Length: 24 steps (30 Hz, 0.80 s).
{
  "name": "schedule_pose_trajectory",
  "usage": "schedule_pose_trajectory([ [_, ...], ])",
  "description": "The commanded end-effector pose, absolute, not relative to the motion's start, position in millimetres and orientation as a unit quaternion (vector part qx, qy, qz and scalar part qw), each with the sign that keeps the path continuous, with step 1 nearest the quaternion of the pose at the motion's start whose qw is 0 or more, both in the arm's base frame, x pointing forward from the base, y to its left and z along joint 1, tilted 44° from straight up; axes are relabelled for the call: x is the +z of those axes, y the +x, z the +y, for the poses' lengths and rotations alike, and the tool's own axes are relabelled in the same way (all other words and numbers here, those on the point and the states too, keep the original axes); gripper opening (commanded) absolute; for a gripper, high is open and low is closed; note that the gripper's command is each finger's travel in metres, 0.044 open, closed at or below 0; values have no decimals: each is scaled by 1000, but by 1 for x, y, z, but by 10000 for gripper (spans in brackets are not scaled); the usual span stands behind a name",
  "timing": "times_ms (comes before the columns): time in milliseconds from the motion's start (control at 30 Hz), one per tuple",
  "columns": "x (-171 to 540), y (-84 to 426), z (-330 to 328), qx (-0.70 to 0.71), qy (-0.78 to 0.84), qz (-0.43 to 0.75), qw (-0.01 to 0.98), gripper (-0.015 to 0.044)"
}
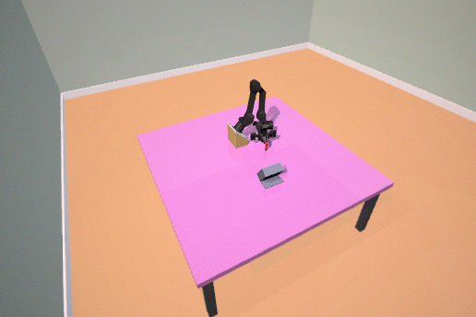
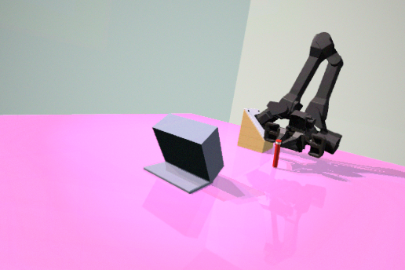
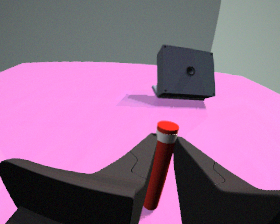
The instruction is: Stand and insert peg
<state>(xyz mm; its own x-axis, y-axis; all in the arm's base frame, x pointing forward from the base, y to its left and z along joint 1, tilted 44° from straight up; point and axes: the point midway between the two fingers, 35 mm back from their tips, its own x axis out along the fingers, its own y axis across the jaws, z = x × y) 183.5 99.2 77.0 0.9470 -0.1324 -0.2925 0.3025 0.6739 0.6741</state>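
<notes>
The red peg (image 1: pixel 266 146) (image 2: pixel 276 155) (image 3: pixel 161 162) stands nearly upright with its white-banded end on top and its plain end down. My gripper (image 2: pixel 279 144) (image 3: pixel 164 140) is shut on the peg just below the white band. In the exterior view the plain end is at or very near the table top; I cannot tell whether it touches. The grey sloped panel (image 1: pixel 272 170) (image 2: pixel 213 154) (image 3: pixel 173 75) stands beyond the peg, and its one round hole (image 3: pixel 190 71) faces me in the wrist view, right of the peg's top.
A wooden wedge block (image 1: pixel 236 137) (image 2: pixel 253 138) with a pale sloped face stands close beside the arm. The pink table (image 1: pixel 221 217) (image 2: pixel 78 209) (image 3: pixel 66 110) carries everything. The grey panel has a thin foot plate (image 2: pixel 176 179) on its far side from the arm.
</notes>
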Motion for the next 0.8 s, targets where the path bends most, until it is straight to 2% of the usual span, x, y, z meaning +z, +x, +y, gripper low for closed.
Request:
schedule_pose_trajectory([
  [0,79,183,100,-119,388,107,907,51],
  [767,76,181,103,-117,384,111,909,51],
])
